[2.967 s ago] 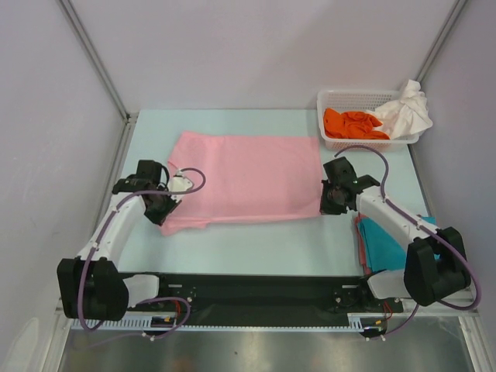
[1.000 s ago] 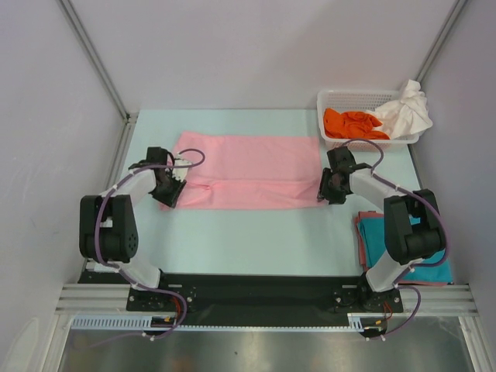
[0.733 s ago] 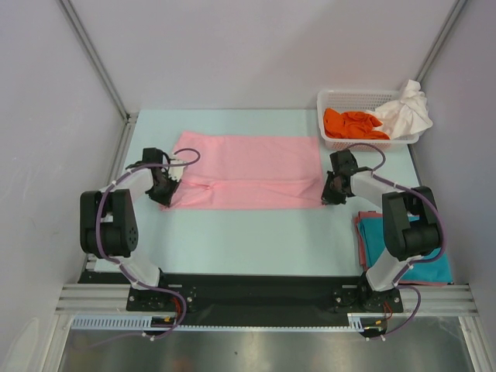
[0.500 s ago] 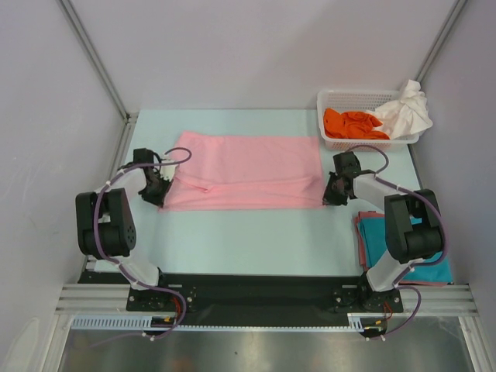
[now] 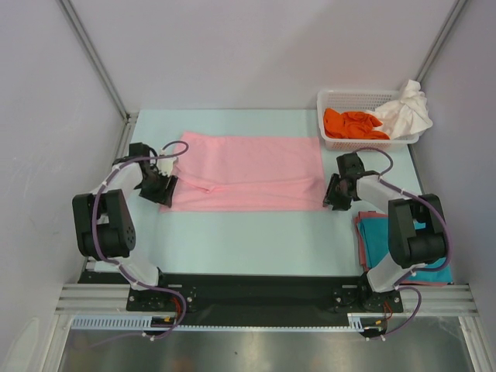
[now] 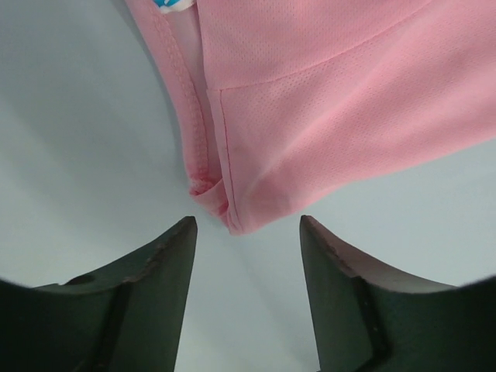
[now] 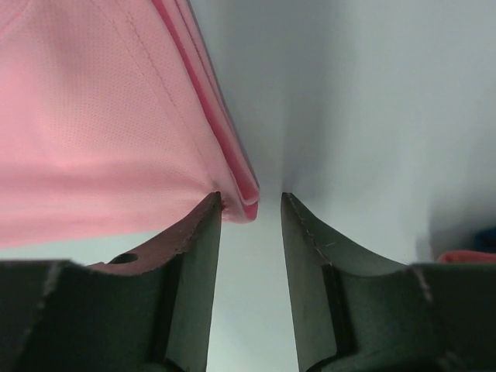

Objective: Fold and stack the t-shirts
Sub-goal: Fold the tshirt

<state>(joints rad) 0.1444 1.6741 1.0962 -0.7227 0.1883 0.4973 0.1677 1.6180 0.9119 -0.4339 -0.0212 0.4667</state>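
Observation:
A light pink t-shirt (image 5: 246, 172) lies as a long flat band across the table's middle. My left gripper (image 5: 164, 188) sits at its near left corner, open; in the left wrist view the pink corner (image 6: 232, 221) lies just beyond my left gripper (image 6: 247, 222), untouched. My right gripper (image 5: 335, 195) is at the near right corner, open, and the folded pink edge (image 7: 246, 198) pokes between the tips of my right gripper (image 7: 250, 198) without being pinched. A folded teal t-shirt (image 5: 391, 242) lies near the right arm's base. Orange (image 5: 353, 124) and white (image 5: 407, 110) t-shirts sit crumpled in the basket.
The white lattice basket (image 5: 349, 94) stands at the far right corner. Grey walls close in the table at the left, back and right. The right arm's upper link (image 5: 415, 232) hangs over the teal stack.
The pink shirt's near part was folded over into a narrower band, then drawn out sideways. Both grippers have since let go of its near corners and stand open just outside them.

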